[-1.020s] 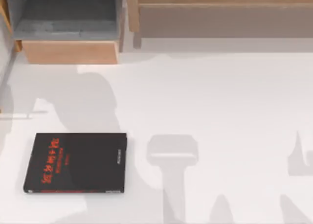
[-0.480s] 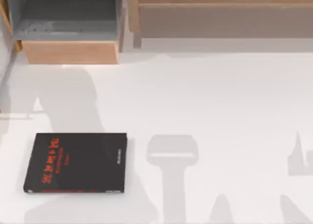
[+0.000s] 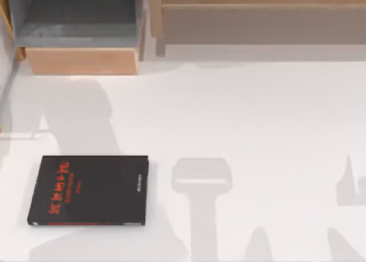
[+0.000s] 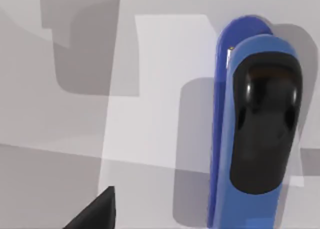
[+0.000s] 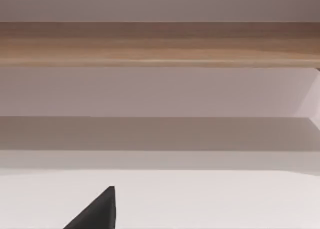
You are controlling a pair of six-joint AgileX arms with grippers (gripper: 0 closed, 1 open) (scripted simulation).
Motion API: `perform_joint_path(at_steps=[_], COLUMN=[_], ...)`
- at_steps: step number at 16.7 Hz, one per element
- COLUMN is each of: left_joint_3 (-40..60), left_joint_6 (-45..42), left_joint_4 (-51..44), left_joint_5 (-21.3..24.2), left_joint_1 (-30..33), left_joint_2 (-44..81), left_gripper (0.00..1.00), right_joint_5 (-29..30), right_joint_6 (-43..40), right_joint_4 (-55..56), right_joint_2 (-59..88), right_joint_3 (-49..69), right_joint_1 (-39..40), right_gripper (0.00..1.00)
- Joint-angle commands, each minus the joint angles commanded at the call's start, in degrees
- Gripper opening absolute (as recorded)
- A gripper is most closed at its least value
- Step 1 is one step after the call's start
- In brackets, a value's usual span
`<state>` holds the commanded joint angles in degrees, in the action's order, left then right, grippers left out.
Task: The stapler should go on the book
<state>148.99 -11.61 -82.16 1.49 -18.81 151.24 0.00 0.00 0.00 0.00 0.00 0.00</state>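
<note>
The book (image 3: pixel 88 190) lies flat on the white table near the front left in the top view, black with red lettering, and nothing rests on it. In the left wrist view the bright blue stapler (image 4: pixel 260 124), with its glossy black top, lies lengthwise on the white table just under the camera. A black part of my left gripper (image 4: pixel 97 214) pokes in beside the stapler, apart from it. The right wrist view has a black part of my right gripper (image 5: pixel 97 211) above bare table, facing the wooden shelf.
A wooden cabinet with an open grey compartment (image 3: pixel 80 39) stands at the back left. A long wooden shelf (image 3: pixel 257 16) runs along the back right. Arm shadows fall across the table's left side and front.
The large arm shadow above the book has slid to the left over the table. The book has not moved.
</note>
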Motion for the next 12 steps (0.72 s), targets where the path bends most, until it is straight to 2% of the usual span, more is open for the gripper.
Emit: perform_joint_path(at_steps=[12], left_joint_3=[-9.81], left_joint_6=[0.15], left_joint_4=[9.80], left_joint_5=[0.01], left_joint_1=[-0.02], left_joint_2=[-0.39], left_gripper=[1.00], right_joint_5=[0.00], right_joint_6=[0.00], right_joint_4=[0.00], right_joint_2=[0.00], right_joint_3=[0.00], right_joint_1=[0.00], right_gripper=[1.00])
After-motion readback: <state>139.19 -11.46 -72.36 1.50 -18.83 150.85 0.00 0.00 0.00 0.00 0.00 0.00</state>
